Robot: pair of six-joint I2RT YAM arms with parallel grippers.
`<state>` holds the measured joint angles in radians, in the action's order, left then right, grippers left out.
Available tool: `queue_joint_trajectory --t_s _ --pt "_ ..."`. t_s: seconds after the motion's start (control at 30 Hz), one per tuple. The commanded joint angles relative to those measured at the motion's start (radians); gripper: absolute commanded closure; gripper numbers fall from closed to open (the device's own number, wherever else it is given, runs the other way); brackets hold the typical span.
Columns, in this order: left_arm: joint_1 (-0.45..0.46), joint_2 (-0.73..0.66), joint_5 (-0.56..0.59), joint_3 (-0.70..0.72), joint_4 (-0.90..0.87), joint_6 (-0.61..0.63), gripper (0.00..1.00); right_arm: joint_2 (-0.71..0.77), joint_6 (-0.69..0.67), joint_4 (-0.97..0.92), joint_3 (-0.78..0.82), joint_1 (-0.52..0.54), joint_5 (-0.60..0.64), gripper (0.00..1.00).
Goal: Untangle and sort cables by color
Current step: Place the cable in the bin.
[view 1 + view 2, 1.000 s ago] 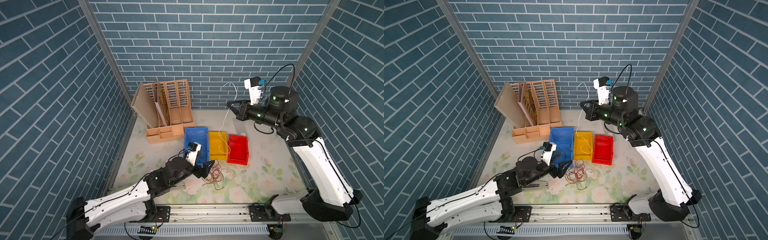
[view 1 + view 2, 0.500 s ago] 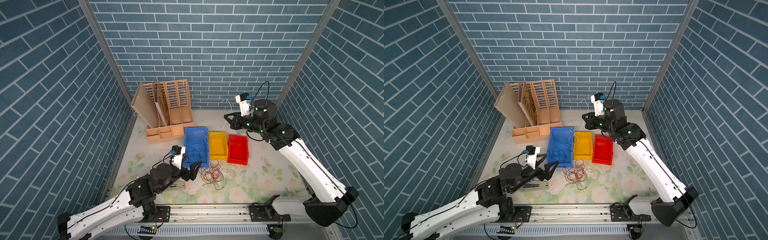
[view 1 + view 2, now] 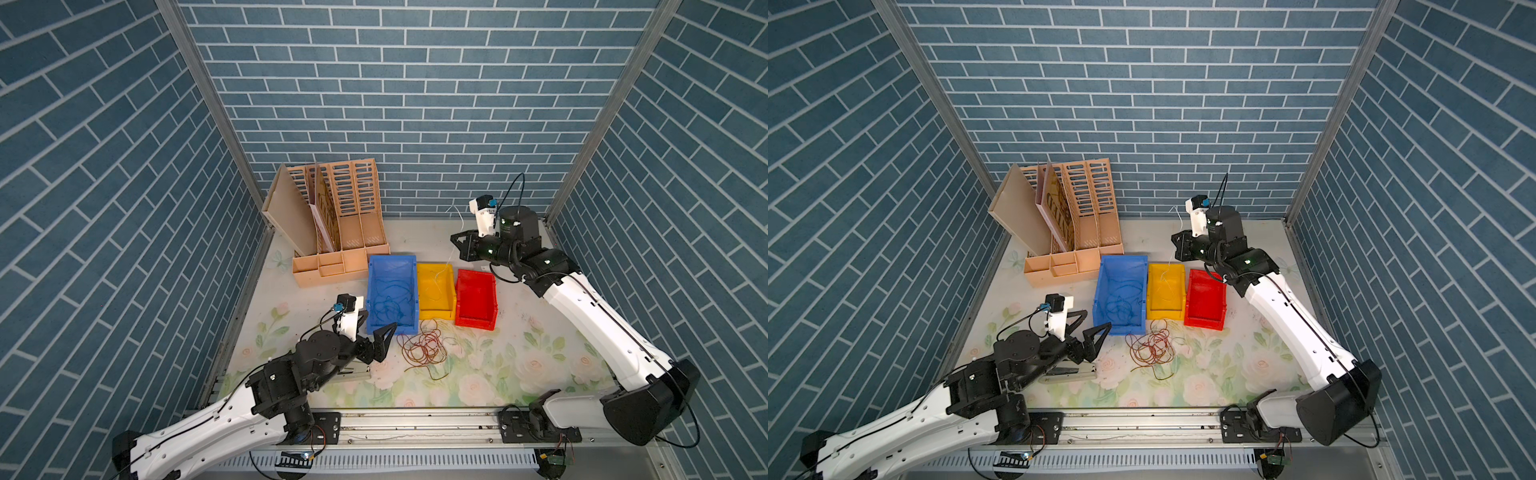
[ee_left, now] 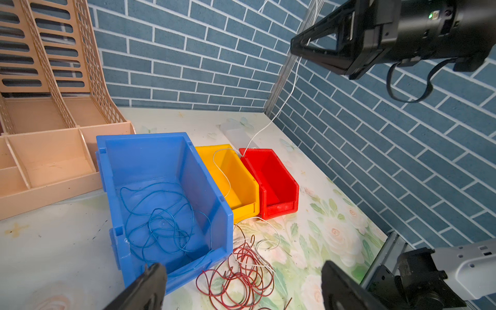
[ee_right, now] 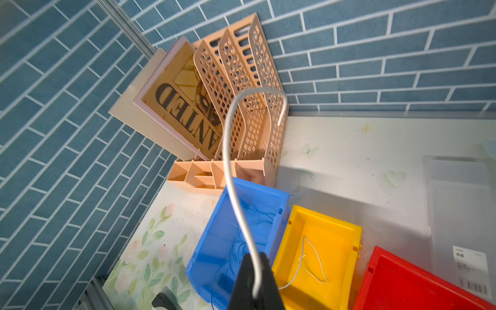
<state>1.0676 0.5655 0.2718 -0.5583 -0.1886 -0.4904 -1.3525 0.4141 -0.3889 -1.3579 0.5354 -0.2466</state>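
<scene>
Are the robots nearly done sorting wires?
Roughly halfway. Done: thin blue wires lie in the blue plastic bin. In hand: the right gripper pinches a white wire trailing into the yellow plastic bin. Still to do: red-brown wires tangled on the flowery mat; the red plastic bin is empty.

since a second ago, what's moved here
The right pincer, shut on the white cable, came down toward the back of the yellow bin. The open left pincer drew back slightly from the blue bin. Those bins, the red bin and the red cables stayed put.
</scene>
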Motion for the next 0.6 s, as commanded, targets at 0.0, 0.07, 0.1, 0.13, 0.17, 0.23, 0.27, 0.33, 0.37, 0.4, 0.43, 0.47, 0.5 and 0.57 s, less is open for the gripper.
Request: queue_joint_trajectory --t_s 0.0,0.07,0.1,0.13,0.17,0.23,0.27,0.33,0.37,0.4,0.43,0.47,0.5,0.57 --pt "0.004 0.017 -0.004 0.012 0.022 -0.012 0.07 -0.020 -0.010 0.109 0.091 -0.003 -0.035 1.00" --pt "0.005 0.030 -0.012 0.015 0.040 -0.017 0.06 -0.030 0.004 0.155 0.158 -0.004 -0.050 1.00" --pt "0.006 0.036 -0.014 0.017 0.046 -0.018 0.06 -0.036 0.007 0.172 0.182 -0.003 -0.058 1.00" --pt "0.005 0.043 -0.016 0.017 0.053 -0.017 0.07 -0.043 0.012 0.185 0.208 -0.003 -0.064 1.00" --pt "0.006 0.050 -0.021 0.018 0.060 -0.018 0.06 -0.049 0.015 0.202 0.232 -0.003 -0.068 1.00" --pt "0.005 0.059 -0.025 0.020 0.073 -0.018 0.06 -0.057 0.014 0.229 0.274 -0.003 -0.066 1.00" --pt "0.005 0.063 -0.029 0.021 0.078 -0.018 0.06 -0.062 0.014 0.237 0.293 -0.003 -0.063 1.00" --pt "0.006 0.068 -0.033 0.023 0.086 -0.018 0.06 -0.075 0.004 0.244 0.315 -0.003 -0.061 1.00" --pt "0.005 0.068 -0.034 0.024 0.090 -0.018 0.07 -0.078 0.000 0.251 0.327 -0.003 -0.060 1.00" --pt "0.004 0.068 -0.034 0.026 0.090 -0.020 0.06 -0.082 -0.003 0.254 0.336 -0.003 -0.058 1.00" --pt "0.005 0.068 -0.034 0.029 0.092 -0.020 0.07 -0.087 -0.005 0.255 0.346 -0.003 -0.057 1.00" --pt "0.005 0.068 -0.034 0.031 0.094 -0.021 0.06 -0.094 -0.005 0.251 0.350 -0.003 -0.061 1.00" --pt "0.006 0.066 -0.034 0.032 0.094 -0.023 0.06 -0.100 -0.007 0.246 0.352 -0.003 -0.066 1.00" --pt "0.006 0.063 -0.034 0.038 0.095 -0.026 0.06 -0.116 -0.009 0.234 0.355 -0.002 -0.086 1.00"
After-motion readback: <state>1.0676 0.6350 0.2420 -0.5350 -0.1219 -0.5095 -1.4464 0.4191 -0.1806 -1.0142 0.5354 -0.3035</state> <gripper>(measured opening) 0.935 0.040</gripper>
